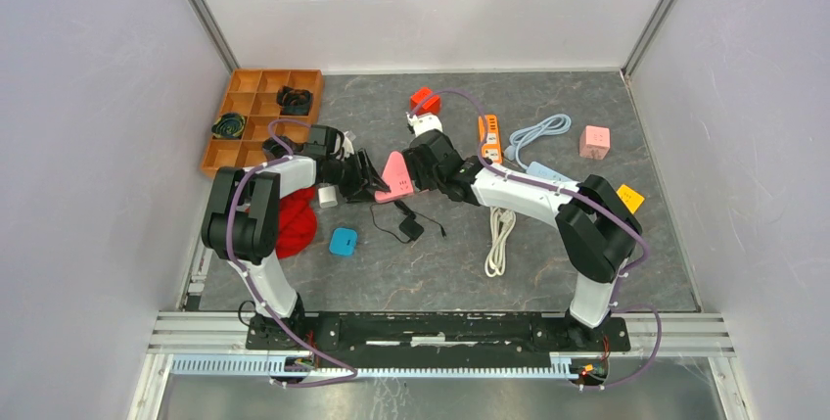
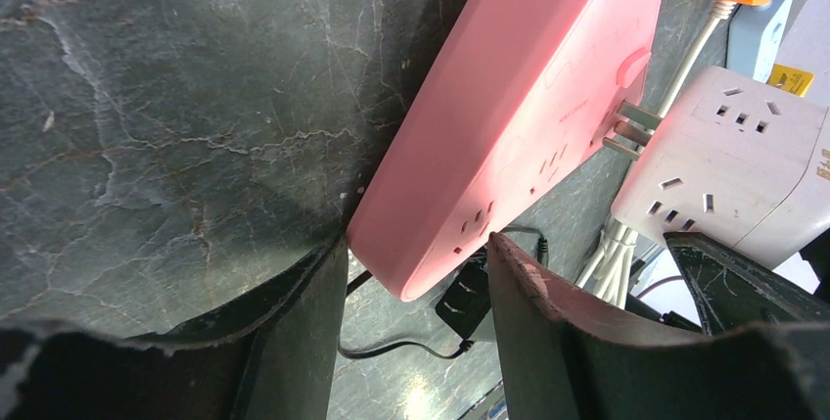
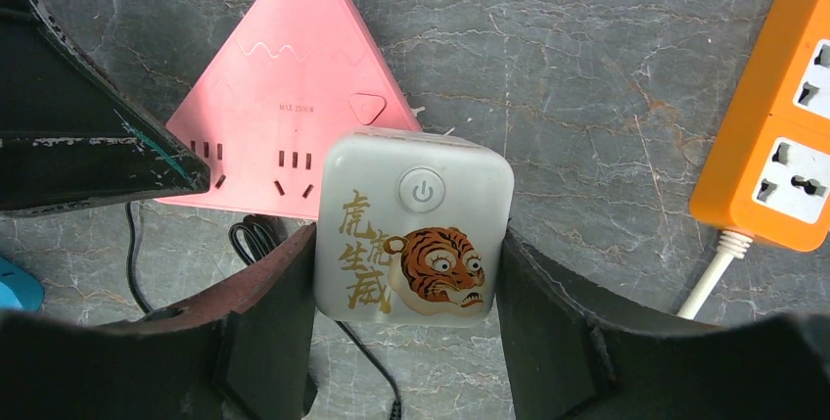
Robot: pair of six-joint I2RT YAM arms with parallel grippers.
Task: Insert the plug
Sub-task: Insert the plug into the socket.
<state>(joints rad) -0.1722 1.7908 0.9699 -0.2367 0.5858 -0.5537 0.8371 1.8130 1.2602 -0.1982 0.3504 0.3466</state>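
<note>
Grey marbled table underlies everything. Near its middle, the white cube plug, printed with a tiger and a power button, sits clamped between the right fingers. Its bare prongs touch the face of the pink triangular strip, whose corner the left fingers pinch. A black adapter lies beneath the strip, and an orange strip lies beside it.

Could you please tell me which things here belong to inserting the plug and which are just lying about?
In the job:
pink power strip, held by the left gripper
white tiger plug cube, held by the right gripper

Lying about:
orange power strip
wooden tray
red cloth
coiled white cable
pink cube
black adapter
</note>
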